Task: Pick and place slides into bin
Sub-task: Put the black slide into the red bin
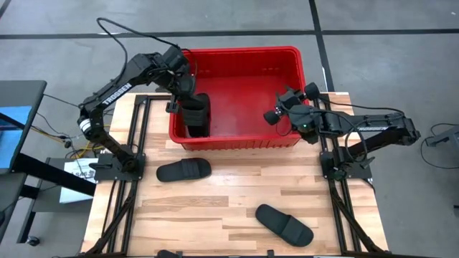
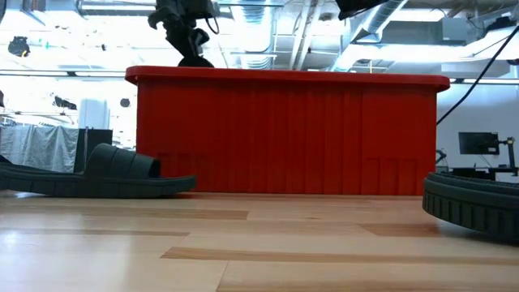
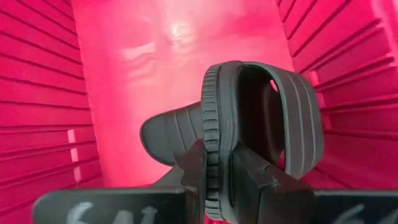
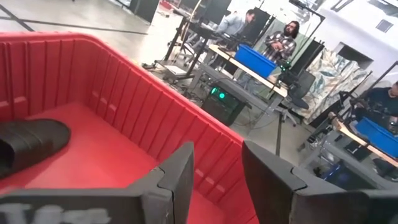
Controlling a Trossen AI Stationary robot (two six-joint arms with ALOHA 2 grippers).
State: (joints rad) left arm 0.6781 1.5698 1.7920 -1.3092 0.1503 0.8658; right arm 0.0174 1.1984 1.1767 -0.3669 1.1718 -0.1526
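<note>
The red bin [image 1: 237, 64] stands at the table's far middle. My left gripper [image 1: 188, 102] reaches down into its left end, shut on a black slide [image 3: 261, 118]. A second slide [image 3: 165, 134] lies on the bin's floor just beyond it and also shows in the right wrist view [image 4: 28, 143]. Two more slides lie flat on the table, one [image 1: 183, 170] in front of the bin and one [image 1: 285, 223] near the front right. My right gripper [image 4: 217, 177] is open and empty over the bin's right end [image 1: 276, 113]. My left gripper pinches the slide's sole by its ribbed edge [image 3: 212, 155] between its two fingers, one finger [image 3: 194, 171] on the underside and one [image 3: 252, 177] on the strap side. The fingers come from above, pointing down into the bin. The slide stands on edge below them; whether it touches the floor I cannot tell.
The bin's tall ribbed walls [image 2: 292, 134] rise around the held slide. In the low view the two table slides show at the left [image 2: 105, 174] and the right [image 2: 474, 207]. Bare wood [image 1: 237, 193] lies between them. People sit at desks beyond the table [image 4: 280, 40].
</note>
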